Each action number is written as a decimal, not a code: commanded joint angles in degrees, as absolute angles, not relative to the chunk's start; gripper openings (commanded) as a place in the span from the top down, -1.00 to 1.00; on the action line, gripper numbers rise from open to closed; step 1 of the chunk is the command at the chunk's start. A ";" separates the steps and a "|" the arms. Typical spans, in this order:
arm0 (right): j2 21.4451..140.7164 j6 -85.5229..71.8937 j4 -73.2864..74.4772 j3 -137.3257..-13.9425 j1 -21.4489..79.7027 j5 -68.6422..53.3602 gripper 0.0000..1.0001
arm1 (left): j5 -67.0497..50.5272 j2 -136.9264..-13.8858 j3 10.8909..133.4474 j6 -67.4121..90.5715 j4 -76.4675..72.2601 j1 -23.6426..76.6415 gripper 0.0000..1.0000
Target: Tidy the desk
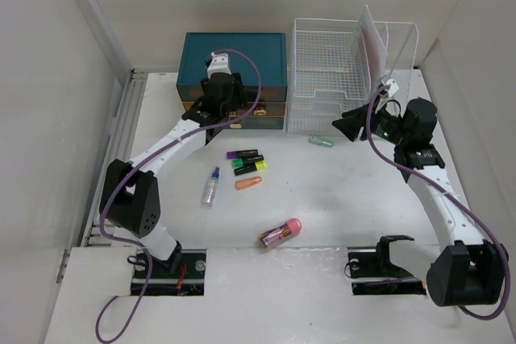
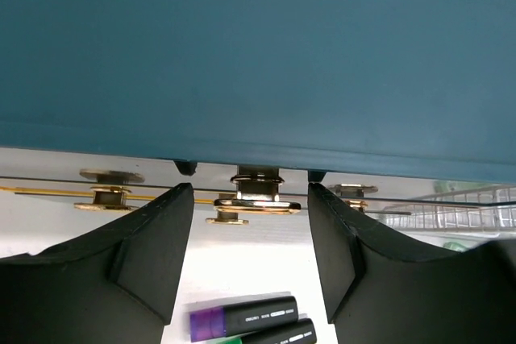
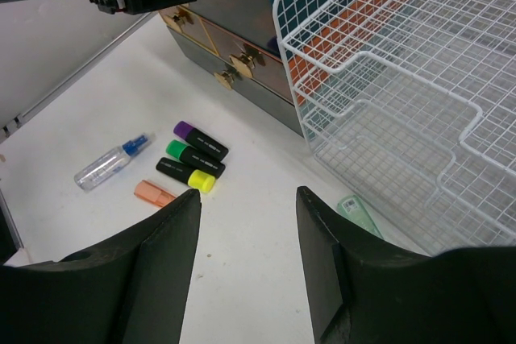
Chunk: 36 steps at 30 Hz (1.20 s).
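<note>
Closest to cam: 2 arm bases (image 1: 165,263), bolted at near edge of the desk (image 1: 339,199), which fills mid-view. Count on it: 3 highlighters (image 1: 248,163), 1 spray bottle (image 1: 211,187), 1 orange piece (image 1: 247,184), 1 pink-capped tube (image 1: 280,233), 1 pale green tube (image 1: 321,142), 1 teal drawer box (image 1: 234,54), 1 wire rack (image 1: 330,62). Surface matte white; pale walls (image 1: 48,78) on 3 sides. Desk's long axis looks L-R, can't be sure at this angle. Left gripper (image 2: 250,191) jaws apart, straddling a brass drawer handle (image 2: 256,205), no clear contact. Right gripper (image 3: 248,195) jaws apart, holding nothing, over desk by rack
</note>
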<state>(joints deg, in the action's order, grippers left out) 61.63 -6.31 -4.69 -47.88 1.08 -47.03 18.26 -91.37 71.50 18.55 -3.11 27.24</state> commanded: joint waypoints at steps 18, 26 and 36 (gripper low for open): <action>61.44 -6.77 -7.65 -48.69 0.70 -48.16 -0.13 | 22.41 -91.58 73.56 20.12 -3.69 27.86 0.46; 61.44 -6.77 -7.65 -48.69 0.70 -48.16 -0.13 | 22.41 -87.54 68.12 20.65 -4.83 28.92 0.68; 61.44 -7.29 -7.65 -48.69 0.70 -49.22 -0.13 | 22.41 -81.12 61.71 21.80 -2.55 30.67 0.71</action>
